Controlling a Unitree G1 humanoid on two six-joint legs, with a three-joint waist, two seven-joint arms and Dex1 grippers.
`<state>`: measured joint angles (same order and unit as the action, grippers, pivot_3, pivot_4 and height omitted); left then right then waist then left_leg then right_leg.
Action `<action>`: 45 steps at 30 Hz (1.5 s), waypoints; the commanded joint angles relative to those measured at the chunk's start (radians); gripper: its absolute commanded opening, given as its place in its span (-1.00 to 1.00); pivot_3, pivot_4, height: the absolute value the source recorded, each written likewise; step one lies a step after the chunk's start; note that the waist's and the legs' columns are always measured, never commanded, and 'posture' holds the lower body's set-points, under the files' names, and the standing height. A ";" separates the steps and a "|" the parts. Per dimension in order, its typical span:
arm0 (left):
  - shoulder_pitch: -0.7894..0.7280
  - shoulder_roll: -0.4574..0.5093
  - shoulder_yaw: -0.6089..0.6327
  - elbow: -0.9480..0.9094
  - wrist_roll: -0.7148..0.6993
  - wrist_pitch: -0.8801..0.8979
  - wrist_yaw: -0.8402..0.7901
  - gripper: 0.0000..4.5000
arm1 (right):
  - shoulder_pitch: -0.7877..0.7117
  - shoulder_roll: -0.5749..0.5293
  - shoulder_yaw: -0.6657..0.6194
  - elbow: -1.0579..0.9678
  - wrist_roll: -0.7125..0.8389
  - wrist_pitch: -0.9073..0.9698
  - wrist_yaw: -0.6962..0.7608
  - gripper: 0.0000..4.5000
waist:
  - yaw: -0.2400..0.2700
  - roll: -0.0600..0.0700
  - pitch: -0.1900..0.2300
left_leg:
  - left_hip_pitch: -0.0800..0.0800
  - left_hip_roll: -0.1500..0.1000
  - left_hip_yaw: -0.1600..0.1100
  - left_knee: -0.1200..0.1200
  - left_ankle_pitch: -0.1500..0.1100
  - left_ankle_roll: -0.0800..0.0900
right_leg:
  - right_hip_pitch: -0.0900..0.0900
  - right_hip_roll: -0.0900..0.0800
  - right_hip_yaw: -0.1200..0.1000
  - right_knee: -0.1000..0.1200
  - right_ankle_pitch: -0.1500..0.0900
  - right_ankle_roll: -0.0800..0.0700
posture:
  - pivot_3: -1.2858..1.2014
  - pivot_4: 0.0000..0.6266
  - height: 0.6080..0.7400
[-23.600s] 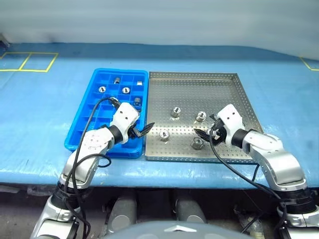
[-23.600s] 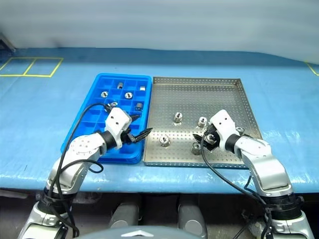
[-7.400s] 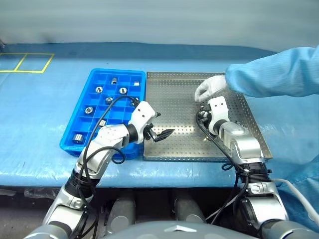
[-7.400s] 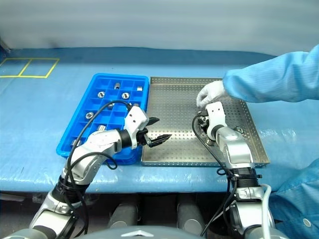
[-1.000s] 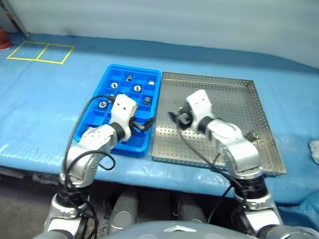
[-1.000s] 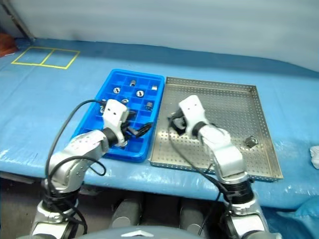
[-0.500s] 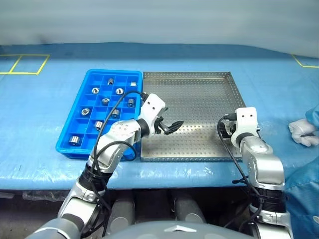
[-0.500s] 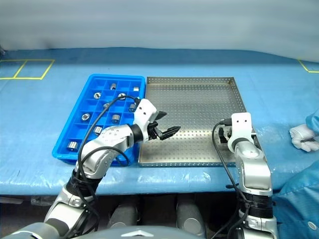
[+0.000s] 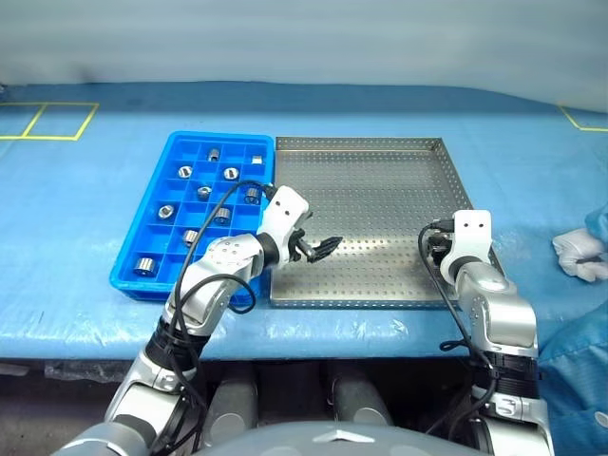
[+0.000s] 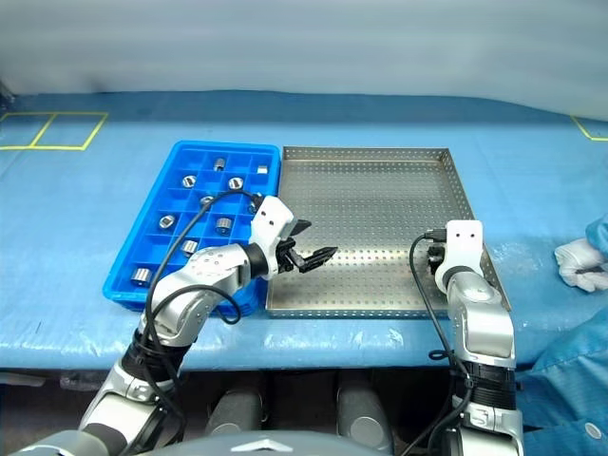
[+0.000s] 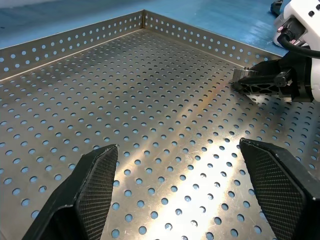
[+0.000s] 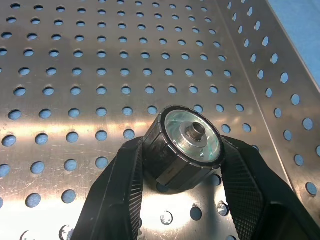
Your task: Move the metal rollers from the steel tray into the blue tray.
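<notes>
The steel tray [image 9: 380, 190] lies in front of me, with the blue tray [image 9: 220, 138] against its left side. Several metal rollers [image 9: 166, 211] sit in the blue tray's compartments. My right gripper [image 9: 436, 251] is low at the steel tray's right front corner. In the right wrist view it is shut on one metal roller [image 12: 182, 150], a finger pressed to each side, just above the perforated floor. My left gripper [image 9: 318, 245] hovers open over the steel tray's left front part, with nothing between its fingers [image 11: 95, 185].
A person's white-gloved hand [image 9: 579, 255] and blue sleeve [image 9: 598, 226] are at the far right edge, on the blue table cover. Yellow floor-tape squares [image 9: 47, 119] mark the far left. The steel tray's middle and back are bare sheet metal.
The head view has swung. My right arm moved from the steel tray's left-centre to its right front corner, where the lone roller lay. The left gripper has shifted right, over the steel tray.
</notes>
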<state>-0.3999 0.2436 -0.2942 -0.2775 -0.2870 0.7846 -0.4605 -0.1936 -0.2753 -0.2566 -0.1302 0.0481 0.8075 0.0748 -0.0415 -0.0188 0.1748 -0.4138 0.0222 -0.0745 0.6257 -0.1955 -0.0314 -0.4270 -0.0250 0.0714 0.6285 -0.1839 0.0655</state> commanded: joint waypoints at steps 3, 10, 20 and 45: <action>-0.003 0.009 0.006 -0.053 -0.001 -0.004 -0.007 0.88 | -0.017 -0.007 0.016 -0.050 0.017 -0.011 0.018 -0.08 | 0.001 0.000 0.000 | 0.000 0.000 0.000 0.000 0.000 0.000 | 0.000 0.000 0.000 0.000 0.000 0.000 | 0.08 -0.52 1.00; 0.004 0.043 0.122 -0.083 0.020 0.040 0.088 0.88 | -0.049 -0.049 0.192 -0.247 0.092 -0.025 0.209 -0.08 | -0.007 0.002 0.001 | 0.000 0.000 0.000 0.000 0.000 0.000 | -0.001 0.001 0.000 0.000 0.000 0.000 | 0.08 -0.52 1.00; 0.116 0.167 0.314 -0.228 0.077 0.187 0.231 0.88 | -0.248 0.017 0.458 -0.171 0.094 -0.113 0.330 -0.08 | 0.013 0.001 0.001 | 0.000 0.000 -0.001 0.000 0.000 0.000 | 0.000 0.001 -0.001 0.000 0.000 0.000 | 0.15 -0.52 1.00; 0.215 0.158 0.320 -0.312 0.093 0.260 0.275 0.88 | -0.274 0.176 0.640 0.007 0.052 -0.192 0.383 0.59 | 0.076 0.001 0.002 | 0.000 0.001 -0.003 -0.004 0.001 -0.001 | -0.001 0.001 -0.004 0.000 -0.001 -0.002 | 0.22 -0.52 1.00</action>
<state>-0.1730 0.4002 0.0235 -0.5518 -0.1981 1.0450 -0.1850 -0.4666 -0.1105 0.4026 -0.0971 0.1020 0.6422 0.4705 0.0349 -0.0178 0.1763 -0.4135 0.0228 -0.0777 0.6213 -0.1948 -0.0328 -0.4281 -0.0245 0.0677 0.6284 -0.1851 0.0630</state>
